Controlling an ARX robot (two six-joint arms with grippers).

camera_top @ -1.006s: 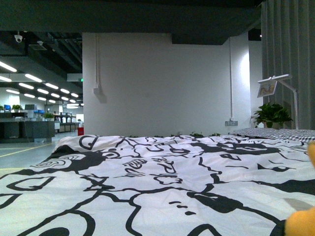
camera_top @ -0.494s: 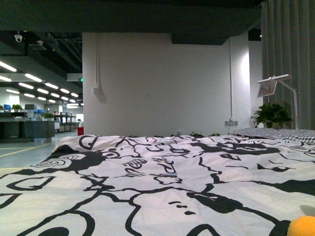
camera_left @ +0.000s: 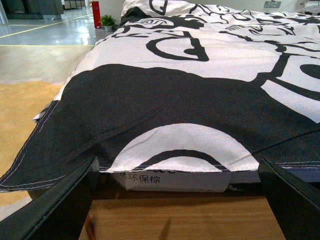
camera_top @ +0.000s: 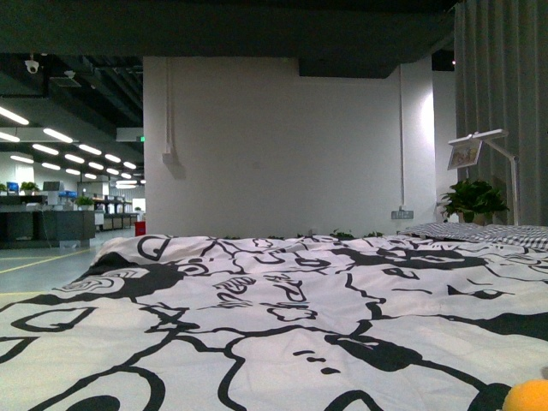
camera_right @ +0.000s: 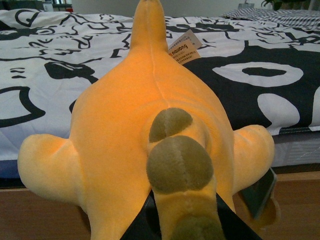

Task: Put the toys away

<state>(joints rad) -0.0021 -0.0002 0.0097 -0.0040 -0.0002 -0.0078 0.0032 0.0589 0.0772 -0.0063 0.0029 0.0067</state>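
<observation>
The bed [camera_top: 257,325] in its black-and-white printed cover [camera_left: 210,95] is filling the lower half of the front view. Its wooden frame [camera_left: 175,220] is running along the bottom of the left wrist view.

The plush toy [camera_right: 150,130] is filling the centre of the right wrist view and showing as an orange patch in the lower right corner of the front view [camera_top: 529,397]. It is hanging at the near edge of the bed.

My right gripper [camera_right: 187,226] is clamping the toy's body from both sides at the bottom of the frame. My left gripper [camera_left: 176,170] is standing wide and holding nothing.

Procedure, as I am judging it:
- I am keeping the clamp firm on the soft body, since plush compresses and may slip.
- I am carrying the toy clear of the cover's edge, so the paper tag [camera_right: 184,46] is not snagging.

The storage place is not showing in any view.
</observation>
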